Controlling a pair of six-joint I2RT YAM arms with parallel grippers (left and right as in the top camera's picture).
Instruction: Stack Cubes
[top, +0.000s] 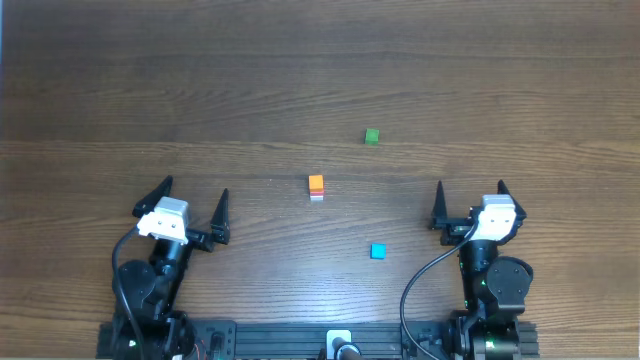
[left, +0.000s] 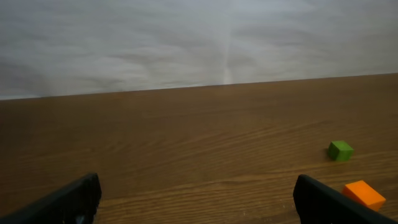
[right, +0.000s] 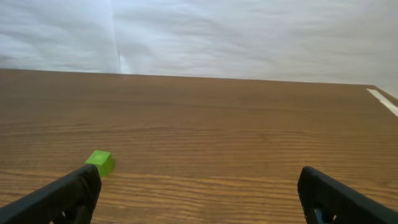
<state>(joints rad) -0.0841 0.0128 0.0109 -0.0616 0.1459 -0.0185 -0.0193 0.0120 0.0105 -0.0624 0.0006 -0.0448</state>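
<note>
Small things stand in the way on the table (top: 120, 80): a green cube (top: 372, 137) far back, an orange cube (top: 316, 182) on a red cube on a white cube (top: 316, 197) in the middle, a blue cube (top: 377, 251) nearer the front. Wide gaps of bare wood lie between them, and in front of the left gripper (top: 193, 191) and right gripper (top: 470, 187)

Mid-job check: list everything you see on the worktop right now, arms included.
green cube: one, green, far side of the table, right of centre, alone.
orange cube: one, orange, mid-table.
red cube: one, red, under the orange cube.
white cube: one, white, touching the red cube, seemingly under it.
blue cube: one, blue, near side, towards the right arm.
table: one, brown wood.
left gripper: one, black fingers, open, near left.
right gripper: one, black fingers, open, near right.
</note>
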